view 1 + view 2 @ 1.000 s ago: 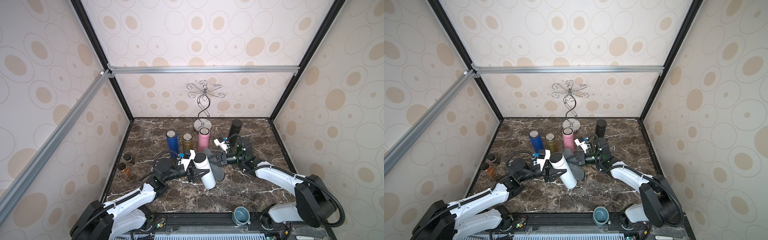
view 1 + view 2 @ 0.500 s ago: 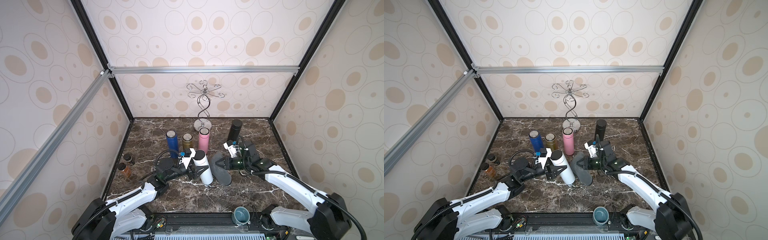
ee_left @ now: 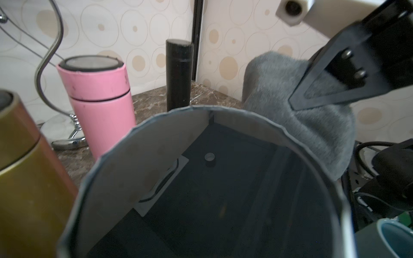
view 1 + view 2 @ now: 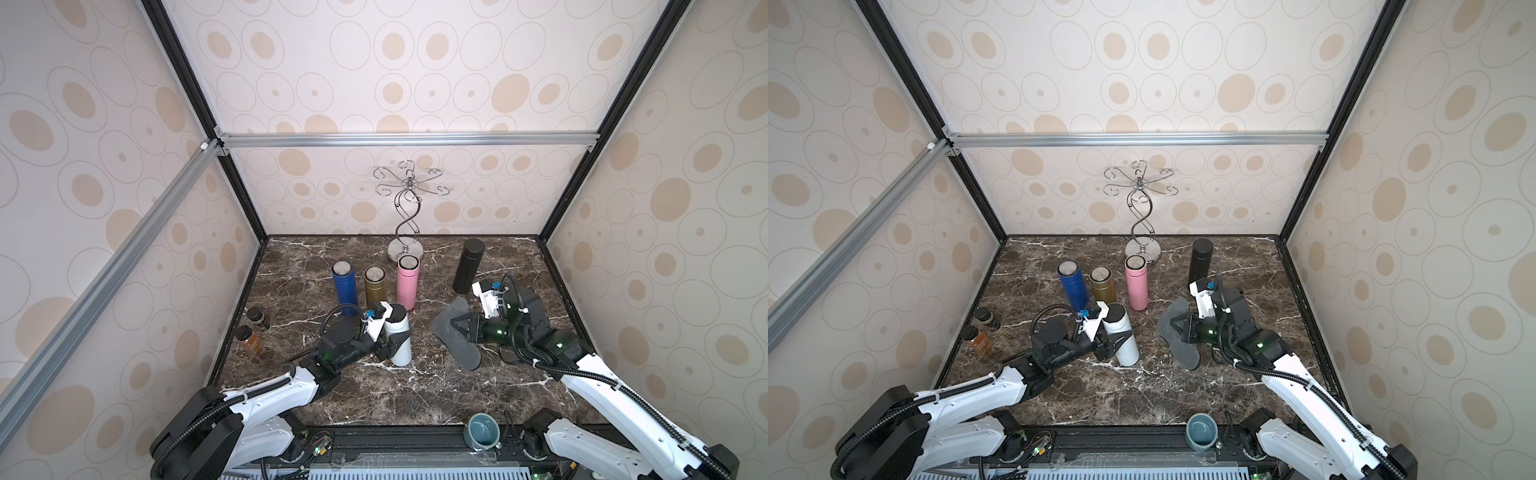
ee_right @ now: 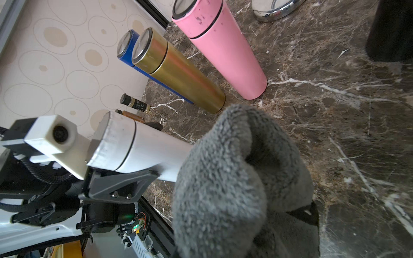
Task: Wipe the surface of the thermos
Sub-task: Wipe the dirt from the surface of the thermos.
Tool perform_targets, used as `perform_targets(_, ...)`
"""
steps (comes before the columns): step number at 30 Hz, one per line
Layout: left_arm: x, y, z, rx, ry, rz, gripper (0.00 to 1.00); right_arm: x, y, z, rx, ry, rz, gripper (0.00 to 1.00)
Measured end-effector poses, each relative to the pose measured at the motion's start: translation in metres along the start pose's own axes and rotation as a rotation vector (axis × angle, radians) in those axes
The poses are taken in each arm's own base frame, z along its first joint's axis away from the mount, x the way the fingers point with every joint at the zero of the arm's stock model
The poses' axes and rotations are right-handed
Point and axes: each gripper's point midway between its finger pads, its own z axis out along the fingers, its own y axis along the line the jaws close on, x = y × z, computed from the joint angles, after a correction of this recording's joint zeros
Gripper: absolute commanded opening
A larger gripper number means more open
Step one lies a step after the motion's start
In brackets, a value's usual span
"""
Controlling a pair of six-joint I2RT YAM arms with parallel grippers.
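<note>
Left gripper (image 4: 392, 347) clamps the thermos (image 4: 395, 328), upright near the worktop (image 4: 374, 390) centre. Right gripper (image 4: 456, 326) clamps the cloth (image 4: 465, 357), clear of the thermos. Step judged: wiping, cloth off contact. Next move: press cloth to the thermos wall, stroke along it

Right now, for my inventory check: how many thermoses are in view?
5: blue thermos, gold thermos and pink thermos in a row; black thermos apart; white thermos in the left gripper. None seems hidden.
</note>
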Motion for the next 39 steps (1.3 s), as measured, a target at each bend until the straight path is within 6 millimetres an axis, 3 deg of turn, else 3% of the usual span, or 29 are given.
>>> perform_targets(2, 0.009, 0.002, 0.002, -0.025, 0.026, 0.008, 0.00, 0.002, 0.001, 0.001, 0.000, 0.009, -0.002, 0.00)
perform_targets(11, 0.010, 0.006, 0.003, -0.087, 0.021, 0.051, 0.00, 0.009, 0.016, 0.006, -0.022, 0.044, -0.038, 0.00)
perform_targets(16, 0.009, 0.007, 0.004, -0.103, 0.016, 0.059, 0.00, -0.010, 0.045, 0.000, -0.073, 0.009, -0.079, 0.00)
perform_targets(25, 0.010, 0.006, 0.004, -0.107, 0.011, 0.067, 0.00, -0.061, 0.113, -0.007, -0.208, -0.079, -0.149, 0.00)
perform_targets(28, 0.010, 0.005, 0.003, -0.108, 0.008, 0.068, 0.00, -0.067, 0.131, 0.003, -0.265, -0.074, -0.150, 0.00)
perform_targets(31, 0.010, 0.005, 0.003, -0.108, 0.007, 0.068, 0.00, -0.066, 0.136, 0.020, -0.303, -0.047, -0.118, 0.00)
perform_targets(39, 0.010, 0.005, 0.002, -0.107, 0.001, 0.069, 0.00, -0.044, 0.128, 0.057, -0.294, 0.042, -0.033, 0.00)
